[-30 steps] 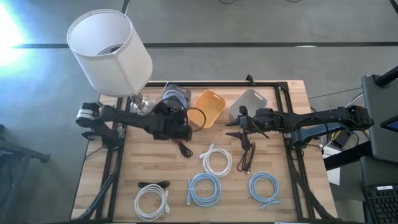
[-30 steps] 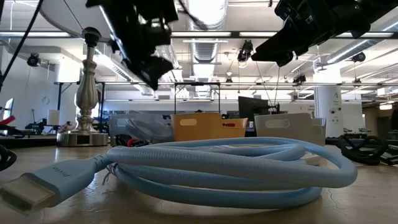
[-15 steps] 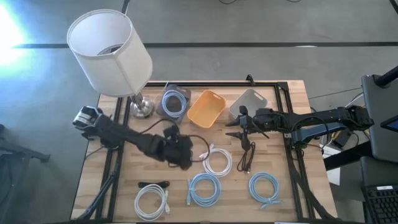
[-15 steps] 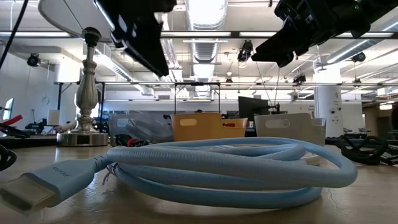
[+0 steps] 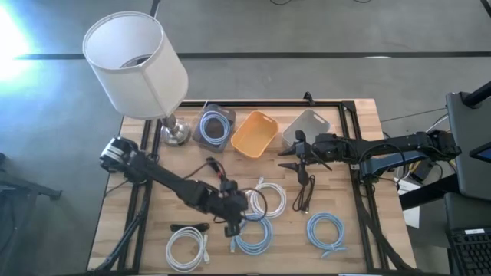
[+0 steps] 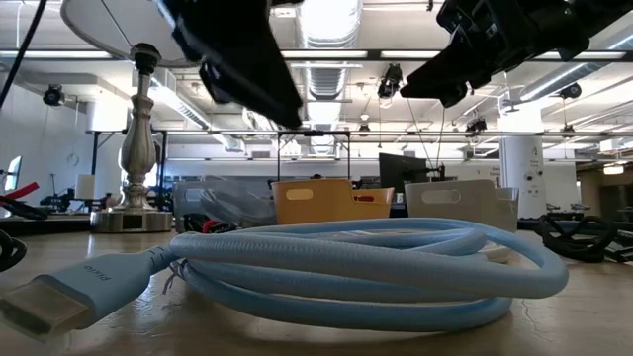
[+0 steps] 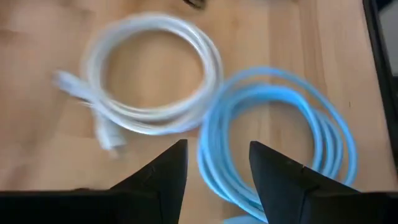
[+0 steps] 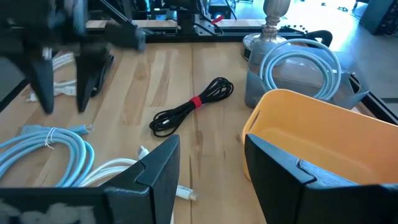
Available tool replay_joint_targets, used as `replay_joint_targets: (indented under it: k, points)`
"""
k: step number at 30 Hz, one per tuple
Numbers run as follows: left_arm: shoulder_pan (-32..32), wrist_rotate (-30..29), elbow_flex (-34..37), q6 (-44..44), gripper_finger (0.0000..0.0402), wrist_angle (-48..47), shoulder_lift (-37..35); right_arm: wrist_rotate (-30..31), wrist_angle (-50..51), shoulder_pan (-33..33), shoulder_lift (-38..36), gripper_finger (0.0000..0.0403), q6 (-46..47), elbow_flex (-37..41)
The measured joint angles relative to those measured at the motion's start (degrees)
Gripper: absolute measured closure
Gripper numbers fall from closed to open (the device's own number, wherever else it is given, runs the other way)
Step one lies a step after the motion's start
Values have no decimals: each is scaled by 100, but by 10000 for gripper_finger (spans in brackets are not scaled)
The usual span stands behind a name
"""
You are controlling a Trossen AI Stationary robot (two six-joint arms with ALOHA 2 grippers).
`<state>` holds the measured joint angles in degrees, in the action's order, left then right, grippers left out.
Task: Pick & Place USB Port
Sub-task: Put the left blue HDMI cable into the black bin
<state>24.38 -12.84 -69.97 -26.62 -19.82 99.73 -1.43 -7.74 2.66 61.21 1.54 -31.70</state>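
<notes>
Several coiled cables lie flat on the wooden table: two white coils, two light blue coils, and black bundles. One black bundle has a red tie. My left gripper hangs open above the table. In its wrist view the left gripper is over the left edge of a light blue coil. My right gripper hovers open near the grey bin and holds nothing.
Three bins stand along the far side: a blue-grey bin holding a light blue coil, an orange bin, and the grey bin. A lamp with a white shade stands at the far left corner. A light blue cable fills the low view's foreground.
My left arm has swung from beside the blue-grey bin toward the table's near edge and to the right. It now hangs over the white and light blue coils. The cables have stayed where they were.
</notes>
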Motion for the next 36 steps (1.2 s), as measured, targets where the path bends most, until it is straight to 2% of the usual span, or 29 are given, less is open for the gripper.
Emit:
replay_joint_targets:
  k: [5,11,18,21,27,29,36]
  points:
    - [11,486,0,77,227,216,584,0,14,-2,0,225,0,0]
    - [5,513,0,13,227,344,1122,0,19,-2,0,225,-9,0]
    - [2,359,-17,25,230,580,1352,0,19,-1,0,225,-13,0]
    - [6,305,-17,106,252,571,1350,0,19,-2,0,225,-13,0]
    - [0,231,-13,102,337,532,1340,0,19,-1,0,225,-2,0]
    - [4,140,-10,30,354,532,1327,0,19,-2,0,225,-2,0]
    - [0,-93,24,-29,345,443,952,1,10,-1,0,225,-2,0]
